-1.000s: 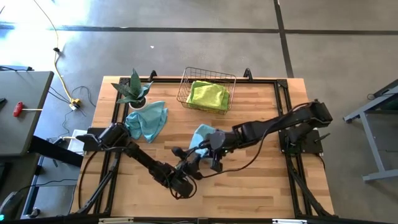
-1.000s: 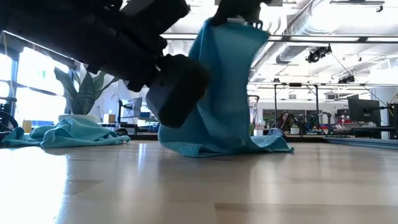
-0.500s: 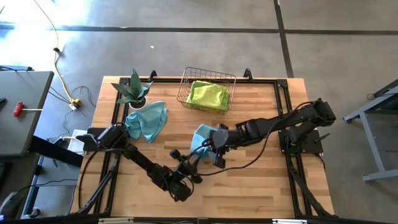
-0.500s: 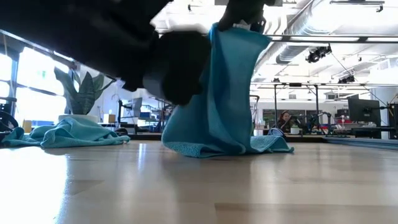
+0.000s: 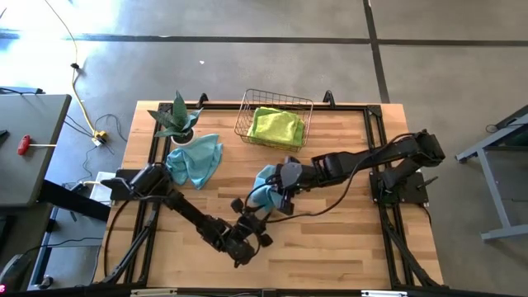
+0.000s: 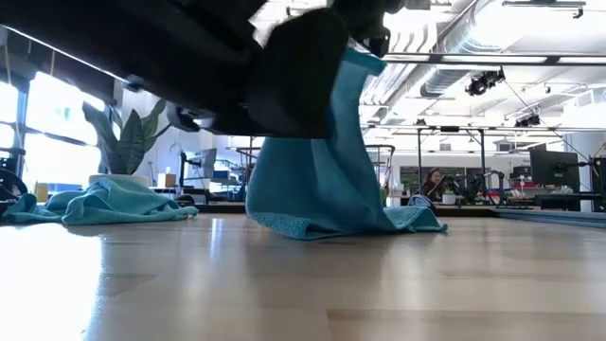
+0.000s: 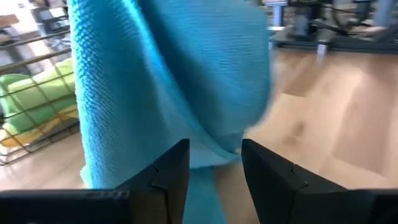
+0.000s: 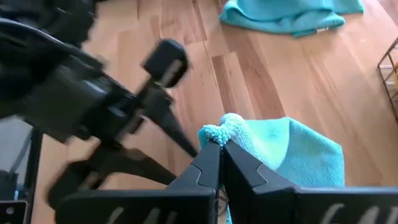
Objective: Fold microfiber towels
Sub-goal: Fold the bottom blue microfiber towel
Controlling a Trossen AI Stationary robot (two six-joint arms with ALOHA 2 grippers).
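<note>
The teal towel point(image 6: 327, 180) hangs mid-worktop point(image 5: 346, 239), long axis near vertical: top corner up, lower hem resting on the wood. The right gripper point(image 8: 221, 149) is fully closed, pinching that top corner. The left gripper point(image 7: 211, 171) stands partly open, its fingers point(image 7: 168, 177) either side of the hanging lower fold, not clamped. Compared with a second ago, the left gripper has shifted slightly toward the front and narrowed. A second teal towel point(image 5: 195, 159) lies crumpled beside the potted plant point(image 5: 176, 118); a lime towel point(image 5: 275, 126) sits in the wire basket point(image 5: 247, 105).
</note>
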